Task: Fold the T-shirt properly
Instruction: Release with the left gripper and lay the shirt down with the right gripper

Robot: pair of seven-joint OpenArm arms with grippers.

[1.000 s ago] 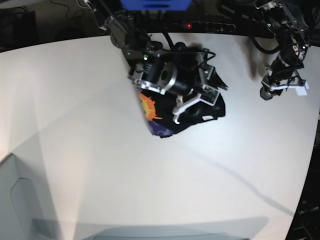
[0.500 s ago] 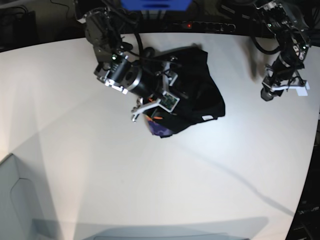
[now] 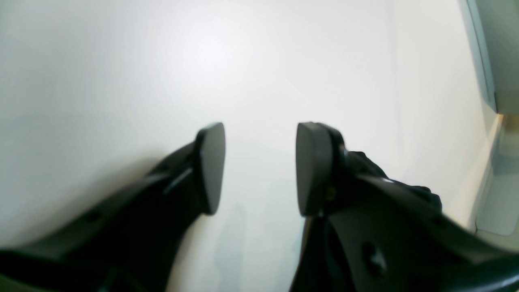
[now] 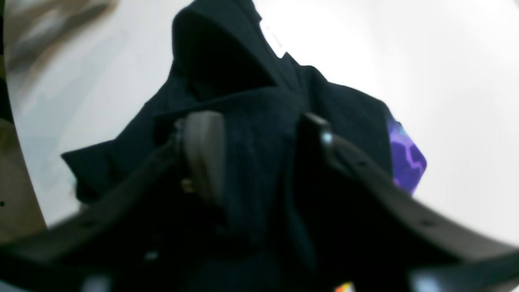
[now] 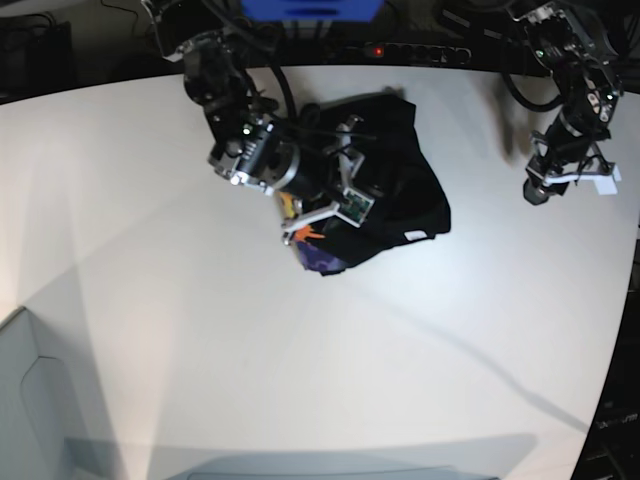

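The T-shirt lay crumpled in a black heap near the far edge of the white surface, its purple-and-orange print showing at the near side. The right gripper hung above the heap, its fingers parted and holding nothing. The left gripper hung well apart over bare surface, fingers parted and holding nothing.

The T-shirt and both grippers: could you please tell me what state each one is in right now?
T-shirt: crumpled in a heap on the table, not folded, purple print showing at one edge.
Right gripper: jaws part open, empty, above the cloth.
Left gripper: open, empty, over bare table.
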